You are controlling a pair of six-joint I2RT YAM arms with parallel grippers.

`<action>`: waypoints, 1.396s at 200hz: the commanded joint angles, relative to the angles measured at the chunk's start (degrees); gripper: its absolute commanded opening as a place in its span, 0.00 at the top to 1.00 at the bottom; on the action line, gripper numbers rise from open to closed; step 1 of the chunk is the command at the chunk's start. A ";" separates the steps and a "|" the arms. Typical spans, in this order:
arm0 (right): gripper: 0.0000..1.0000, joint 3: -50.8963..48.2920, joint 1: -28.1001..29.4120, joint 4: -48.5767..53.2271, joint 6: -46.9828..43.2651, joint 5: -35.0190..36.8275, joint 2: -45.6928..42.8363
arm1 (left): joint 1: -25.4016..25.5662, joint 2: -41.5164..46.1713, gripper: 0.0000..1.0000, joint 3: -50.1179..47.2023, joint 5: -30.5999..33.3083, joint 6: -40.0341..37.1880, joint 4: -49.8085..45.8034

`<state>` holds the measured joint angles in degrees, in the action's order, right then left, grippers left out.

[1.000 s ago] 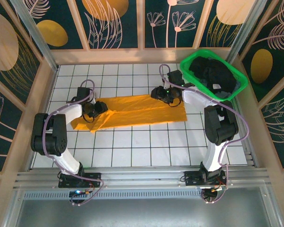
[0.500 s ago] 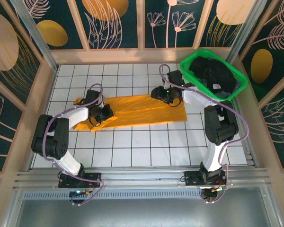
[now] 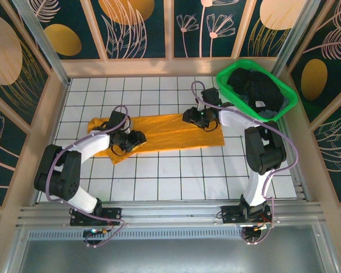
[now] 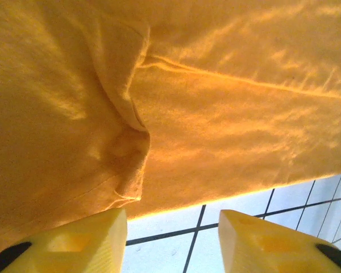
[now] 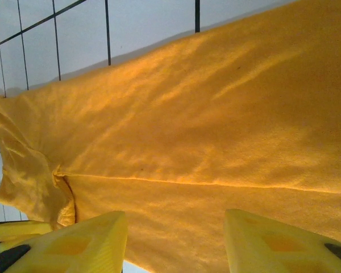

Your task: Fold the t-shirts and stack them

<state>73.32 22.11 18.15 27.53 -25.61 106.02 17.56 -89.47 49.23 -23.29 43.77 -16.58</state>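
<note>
I had the left tool (image 3: 133, 139) gaping open over the left end of the t-shirt (image 3: 170, 133), right tool (image 3: 194, 116) open too at its far edge, cloth flat on the counter (image 3: 159, 176)

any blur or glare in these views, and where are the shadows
Top external: even light, sharp, no glare on the table. Left wrist: t-shirt slightly soft, creases shadowed. Right wrist: cloth sharp, bright streaks along its folds, yellow gripper fingers soft.
</note>
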 commanded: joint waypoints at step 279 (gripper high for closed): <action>0.51 1.37 5.50 -3.52 -3.10 -6.41 -2.06 | -23.71 1.77 1.00 -0.39 11.00 -8.02 -2.97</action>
<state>73.28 27.79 14.74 24.86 -32.60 104.14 -6.00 -90.11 49.89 -10.31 35.07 -18.28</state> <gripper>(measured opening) 0.497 0.065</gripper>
